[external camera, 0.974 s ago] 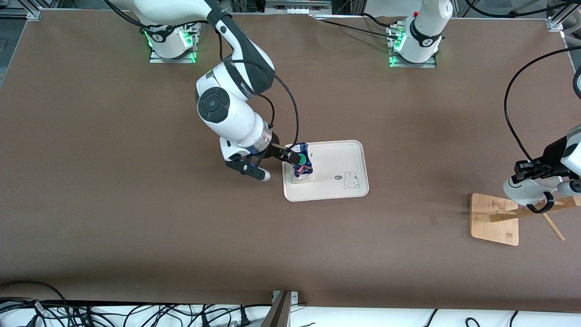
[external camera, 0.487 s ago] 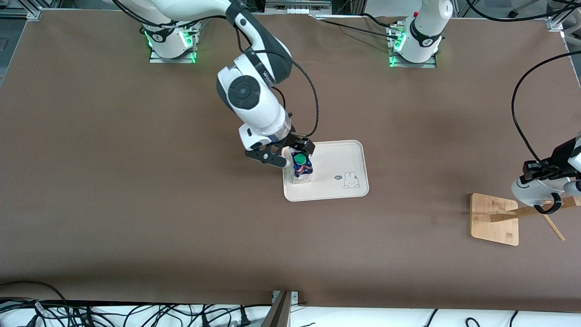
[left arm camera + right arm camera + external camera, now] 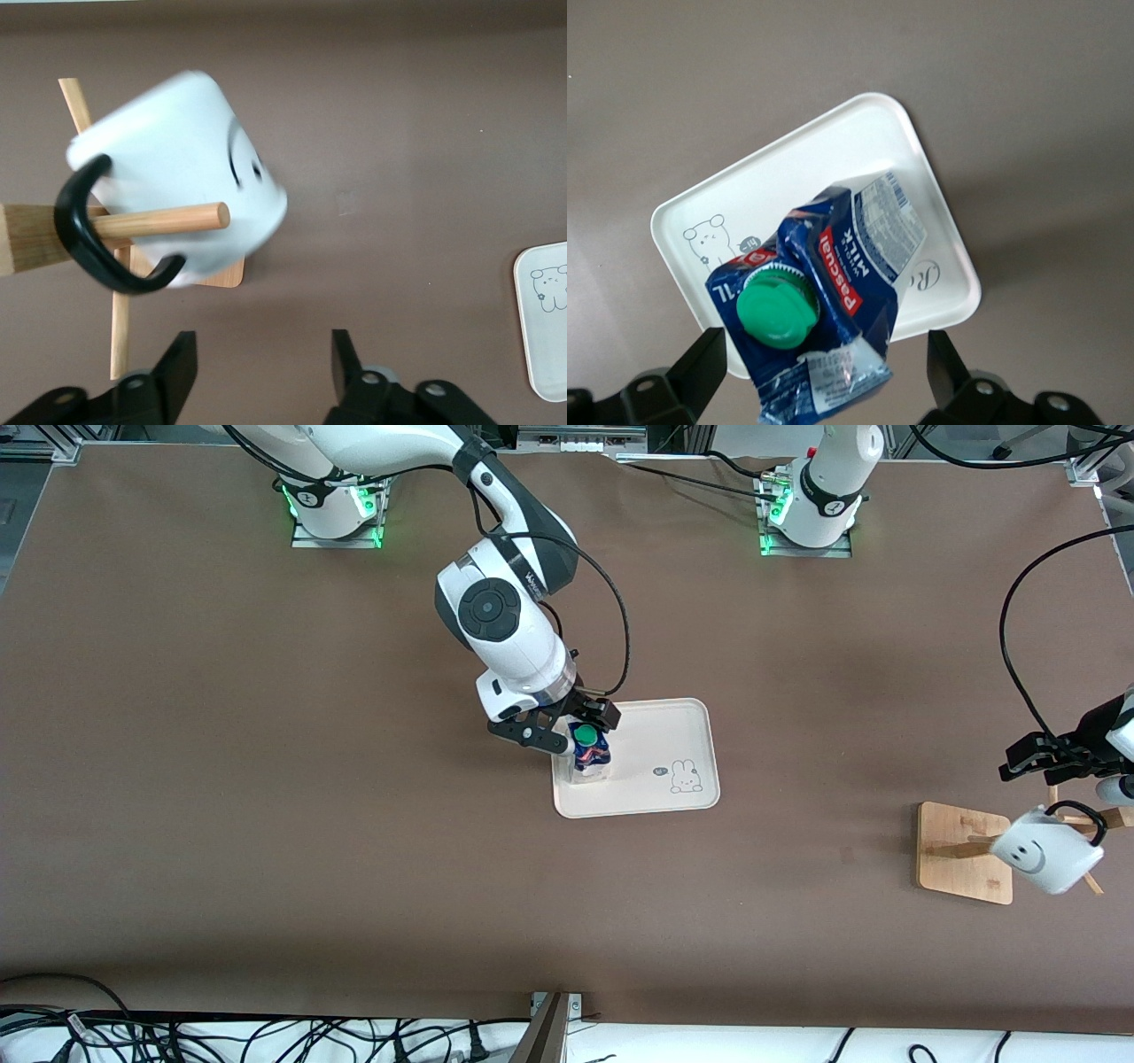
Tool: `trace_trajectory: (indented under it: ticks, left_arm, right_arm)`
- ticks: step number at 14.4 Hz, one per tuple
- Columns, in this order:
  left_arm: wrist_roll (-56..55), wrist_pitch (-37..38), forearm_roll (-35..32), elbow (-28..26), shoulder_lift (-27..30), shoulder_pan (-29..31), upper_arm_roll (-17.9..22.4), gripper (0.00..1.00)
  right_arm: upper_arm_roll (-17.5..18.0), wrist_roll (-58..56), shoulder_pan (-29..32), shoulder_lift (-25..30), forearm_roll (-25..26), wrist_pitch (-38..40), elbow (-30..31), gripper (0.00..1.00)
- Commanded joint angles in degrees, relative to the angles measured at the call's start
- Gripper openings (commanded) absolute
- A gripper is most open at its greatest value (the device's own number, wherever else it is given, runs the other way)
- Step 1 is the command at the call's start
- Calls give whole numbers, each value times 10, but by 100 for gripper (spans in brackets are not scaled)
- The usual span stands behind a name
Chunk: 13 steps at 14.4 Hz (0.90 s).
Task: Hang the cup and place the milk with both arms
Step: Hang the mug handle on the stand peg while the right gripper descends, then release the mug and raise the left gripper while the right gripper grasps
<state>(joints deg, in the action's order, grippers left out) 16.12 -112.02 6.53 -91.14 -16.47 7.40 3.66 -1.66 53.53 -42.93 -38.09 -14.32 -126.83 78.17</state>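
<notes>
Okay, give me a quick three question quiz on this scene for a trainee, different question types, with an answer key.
1. True or false: the milk stands on the tray.
2. Multiple choice: the cup hangs by its handle from A) the left gripper, B) a peg of the wooden rack, C) the tray's rim.
3. Fill in: the right gripper, over the milk, is ____.

Key: 1 true; 2 B; 3 open.
</notes>
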Motion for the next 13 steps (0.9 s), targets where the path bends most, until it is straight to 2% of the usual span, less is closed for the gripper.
trace_trajectory:
  ticks: [1, 5, 8, 10, 13]
  left_arm:
    - [-5, 34, -8, 11, 19, -3, -1, 100]
    - [-80, 114, -21, -31, 86, -33, -8, 100]
    - [-146, 123, -26, -87, 140, -46, -32, 100]
    - [-169, 123, -51, -111, 163, -47, -55, 100]
    - [-192, 157, -61, -112, 176, -69, -64, 100]
  right_arm:
    - [-6, -25, -4, -2, 29, -2, -8, 100]
    - [-6, -57, -5, -5, 32, -3, -8, 100]
    - [-7, -72, -4, -5, 37, -3, -8, 100]
    - [-7, -76, -5, -6, 54, -2, -8, 100]
    - [-7, -94, -6, -8, 73, -2, -7, 100]
